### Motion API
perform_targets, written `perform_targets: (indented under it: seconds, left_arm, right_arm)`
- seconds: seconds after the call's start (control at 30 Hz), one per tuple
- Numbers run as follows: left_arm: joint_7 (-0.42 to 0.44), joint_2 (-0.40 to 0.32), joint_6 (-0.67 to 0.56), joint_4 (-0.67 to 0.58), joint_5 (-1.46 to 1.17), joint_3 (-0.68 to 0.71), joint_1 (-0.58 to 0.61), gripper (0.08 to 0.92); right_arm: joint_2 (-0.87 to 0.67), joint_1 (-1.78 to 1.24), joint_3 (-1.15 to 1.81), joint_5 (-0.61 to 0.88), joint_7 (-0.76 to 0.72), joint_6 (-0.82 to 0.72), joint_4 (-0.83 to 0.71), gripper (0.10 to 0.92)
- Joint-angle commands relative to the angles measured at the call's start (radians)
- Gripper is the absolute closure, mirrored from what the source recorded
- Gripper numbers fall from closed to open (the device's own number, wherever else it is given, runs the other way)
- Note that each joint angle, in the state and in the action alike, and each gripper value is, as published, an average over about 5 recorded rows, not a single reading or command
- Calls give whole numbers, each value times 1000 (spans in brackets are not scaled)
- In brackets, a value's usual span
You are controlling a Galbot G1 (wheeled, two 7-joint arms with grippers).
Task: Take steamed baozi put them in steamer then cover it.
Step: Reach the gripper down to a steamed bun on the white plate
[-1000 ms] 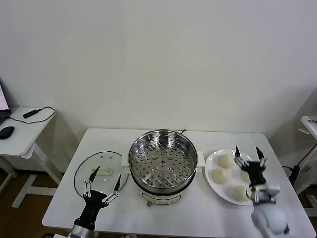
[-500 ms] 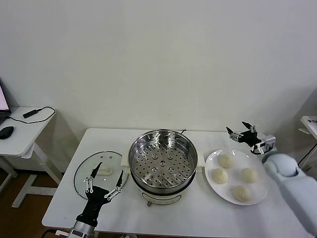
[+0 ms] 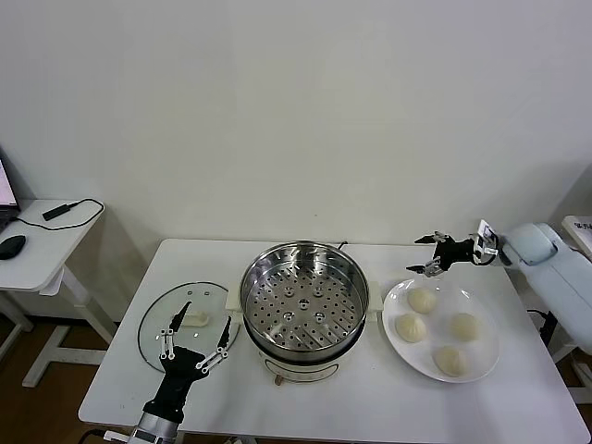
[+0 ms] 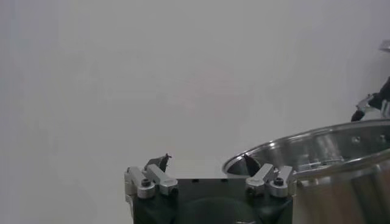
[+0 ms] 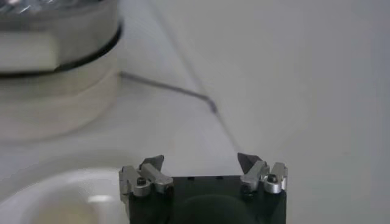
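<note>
Stainless steel gleams at the middle of the white tabletop (image 3: 388, 407) in the head view: the steamer (image 3: 303, 303) stands there uncovered, its perforated floor bare, on a white base with cream side handles. Toward the tabletop's left edge the cover (image 3: 188, 322) lies flat, its cream handle up, and the left gripper (image 3: 194, 336) hovers over the cover's near rim by the front edge, its fingers spread wide and holding nothing. Toward the right edge a white plate (image 3: 482, 359) carries the four steamed baozi (image 3: 422, 300), set in a loose diamond, none of them in the steamer. The right gripper (image 3: 432, 254) reaches in sideways from the right edge, above the far rim of the plate and just beyond the farthest bun, its fingers parted wide and empty. At far left a small side table (image 3: 37, 245) stands apart from the tabletop, with a black cable on it. In the left wrist view the left gripper (image 4: 206, 166) shows its two dark fingers (image 4: 159, 162) well apart, with the steamer's (image 4: 329, 152) shiny wall and rim close behind them. In the right wrist view the right gripper (image 5: 201, 163) also has its fingers (image 5: 247, 162) wide apart with nothing between; the plate's (image 5: 55, 189) pale rim lies below, and the steamer's (image 5: 55, 91) white base and a thin dark cord (image 5: 164, 88) lie farther off on the tabletop.
</note>
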Motion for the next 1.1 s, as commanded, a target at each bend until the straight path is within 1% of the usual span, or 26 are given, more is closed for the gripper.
perform_targets:
  seconds: [0.03,0.17,0.33,0.63,1.1]
  left_arm:
    - [0,0,-1,-3,1,-1,3,177]
    - [-1,-2,-3,-4,2,1,7,177]
    - [-1,-3,-4,-5,3,0,8,177]
    - [-3,-3,-7,2,3,0,7,177]
    - [-3,-2,-12,17,4,4,1,177]
  right_arm:
    - [108,169,-153,-318,-208,50,-131,203]
    - [150,172,-157,-377,-213,73,-161,203]
    - [175,162,-166,-414,-233,86,-171,203]
    - [192,106,-165,-419,-184,96,-173,203]
    - [173,34,-152,-437,-114,98,-153,203]
